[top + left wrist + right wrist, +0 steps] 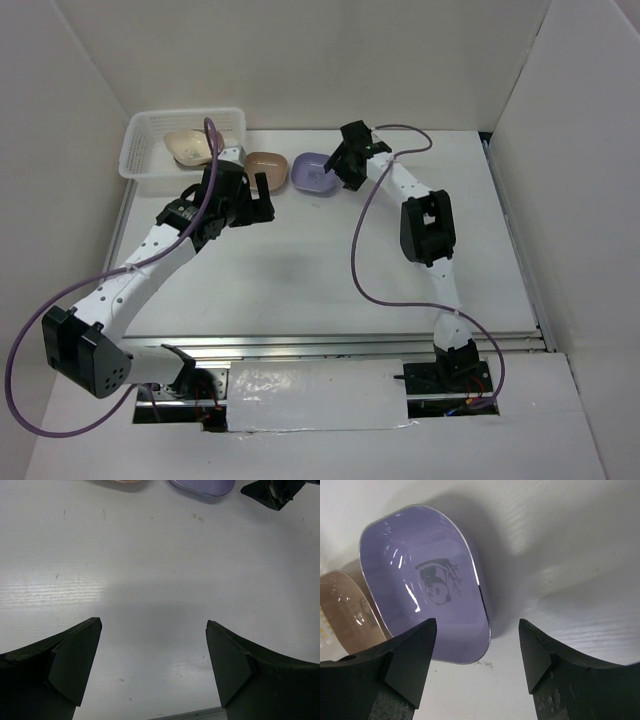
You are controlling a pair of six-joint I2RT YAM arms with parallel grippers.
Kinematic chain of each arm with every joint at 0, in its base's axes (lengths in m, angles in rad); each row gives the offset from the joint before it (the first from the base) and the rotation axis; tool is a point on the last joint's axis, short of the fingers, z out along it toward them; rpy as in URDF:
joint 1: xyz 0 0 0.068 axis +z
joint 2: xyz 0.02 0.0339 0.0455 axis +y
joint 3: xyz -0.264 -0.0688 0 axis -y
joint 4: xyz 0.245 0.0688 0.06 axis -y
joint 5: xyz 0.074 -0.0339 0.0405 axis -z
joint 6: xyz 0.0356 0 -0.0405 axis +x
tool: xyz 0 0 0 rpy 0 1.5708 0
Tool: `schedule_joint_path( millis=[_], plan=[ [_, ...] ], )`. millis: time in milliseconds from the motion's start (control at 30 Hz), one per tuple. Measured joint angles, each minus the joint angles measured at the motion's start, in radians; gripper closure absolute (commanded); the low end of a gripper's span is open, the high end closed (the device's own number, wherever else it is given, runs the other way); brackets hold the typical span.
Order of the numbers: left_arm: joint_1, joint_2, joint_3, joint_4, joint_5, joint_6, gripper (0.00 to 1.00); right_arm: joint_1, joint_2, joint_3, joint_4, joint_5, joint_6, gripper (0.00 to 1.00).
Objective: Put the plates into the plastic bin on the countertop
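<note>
A purple plate [315,173] with a panda print lies on the countertop [330,270] at the back; it fills the left part of the right wrist view [425,585]. A brown plate [266,170] lies just left of it, its edge showing in the right wrist view [347,607]. A cream plate [190,148] lies in the plastic bin [148,128] at the back left. My right gripper [343,168] [477,652] is open, its jaws straddling the purple plate's near right rim. My left gripper [258,205] [154,662] is open and empty over bare countertop, in front of the brown plate.
White walls enclose the countertop on three sides. A metal rail [330,345] runs along the front edge. Purple cables [358,250] loop from both arms. The right gripper's tip shows at the top right of the left wrist view [272,491].
</note>
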Motion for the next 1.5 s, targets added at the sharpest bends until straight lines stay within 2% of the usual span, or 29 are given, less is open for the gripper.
schedule_joint_path(
  millis=[133,233,300,333,400,433,467,500,633,767,833,933,1067,1167,1233,1267,1300,1367,1400,1467,1500],
  plan=[
    [-0.002,-0.004,-0.019,0.001,0.009,0.001,0.01,0.0,0.015,0.019,-0.033,-0.001,0.0,0.27],
    [-0.002,-0.004,-0.024,0.003,0.016,0.001,0.01,-0.001,0.064,0.088,-0.061,-0.005,-0.005,0.35],
    [-0.002,-0.005,-0.026,0.009,0.02,0.0,0.01,-0.001,0.087,0.104,-0.068,-0.015,-0.012,0.47],
    [-0.002,-0.005,-0.028,0.012,0.022,0.0,0.01,-0.001,0.095,0.107,-0.074,-0.023,-0.016,0.56],
    [-0.002,-0.007,-0.034,0.021,0.024,0.0,0.01,-0.001,0.109,0.108,-0.08,-0.036,-0.019,0.64],
    [-0.002,-0.009,-0.037,0.023,0.024,0.0,0.01,-0.001,0.117,0.109,-0.079,-0.046,-0.017,0.72],
    [-0.002,-0.011,-0.039,0.023,0.024,0.0,0.01,-0.001,0.117,0.111,-0.079,-0.049,-0.023,0.82],
    [-0.002,-0.014,-0.042,0.025,0.024,0.0,0.01,0.0,0.118,0.108,-0.079,-0.05,-0.022,1.0],
    [0.001,-0.021,-0.044,0.028,0.027,0.002,0.01,0.001,0.033,-0.043,-0.032,-0.003,-0.024,1.0],
    [0.009,-0.008,-0.032,0.028,0.072,0.025,0.01,0.013,-0.209,-0.376,-0.012,0.109,-0.052,1.0],
    [0.008,0.042,0.024,0.014,0.103,0.043,0.01,0.039,-0.344,-0.505,-0.048,0.191,-0.079,1.0],
    [-0.018,0.165,0.151,0.008,0.129,0.074,0.01,0.121,-0.528,-0.616,-0.073,0.282,-0.098,1.0],
    [-0.057,0.261,0.215,0.008,0.154,0.083,0.05,0.245,-0.78,-0.774,-0.041,0.281,-0.112,1.0],
    [-0.077,0.301,0.22,-0.003,0.173,0.08,0.1,0.275,-0.909,-0.843,-0.028,0.254,-0.114,1.0],
    [-0.085,0.313,0.211,-0.003,0.177,0.077,0.26,0.273,-0.967,-0.875,-0.012,0.244,-0.113,1.0],
    [-0.089,0.315,0.204,-0.004,0.179,0.072,0.39,0.271,-0.986,-0.889,-0.002,0.236,-0.113,1.0],
    [-0.092,0.315,0.199,-0.003,0.182,0.066,0.63,0.269,-1.005,-0.903,0.008,0.223,-0.115,1.0],
    [-0.098,0.316,0.199,0.009,0.203,0.048,0.83,0.274,-1.03,-0.932,0.011,0.21,-0.121,1.0],
    [-0.106,0.316,0.204,0.011,0.205,0.044,1.0,0.278,-1.035,-0.944,0.01,0.206,-0.121,1.0],
    [-0.114,0.318,0.219,0.006,0.193,0.024,1.0,0.281,-1.039,-0.953,0.003,0.206,-0.112,0.98],
    [-0.112,0.323,0.232,-0.003,0.187,0.019,1.0,0.281,-1.041,-0.953,0.011,0.206,-0.109,0.89]
  ],
)
